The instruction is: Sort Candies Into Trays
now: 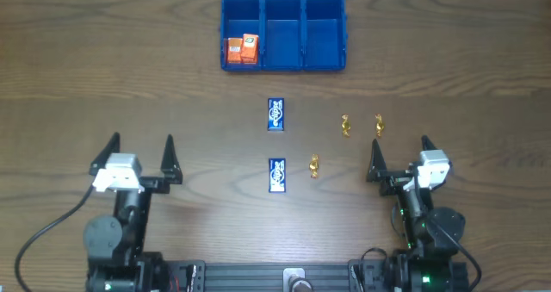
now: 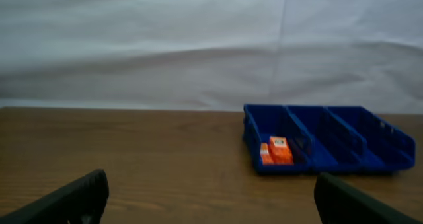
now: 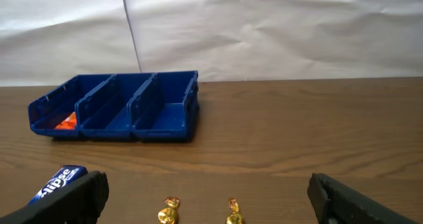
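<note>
1. Left gripper (image 1: 142, 139): jaws released, nothing held. It sits above the bare wooden table (image 1: 69, 94), well apart from all candies.
2. Right gripper (image 1: 400, 142): jaws released, nothing held. It sits near the gold candies.
3. Blue tray (image 1: 304, 34): three compartments, at the far middle of the table. The orange candies (image 1: 242, 50) lie in its left compartment.
4. Far blue packet (image 1: 275, 114) and near blue packet (image 1: 276, 175): flat on the table, in line, apart from each other.
5. First gold candy (image 1: 345, 125) and second gold candy (image 1: 378, 124): side by side, right of the far blue packet.
6. Third gold candy (image 1: 314, 165): just right of the near blue packet
</note>
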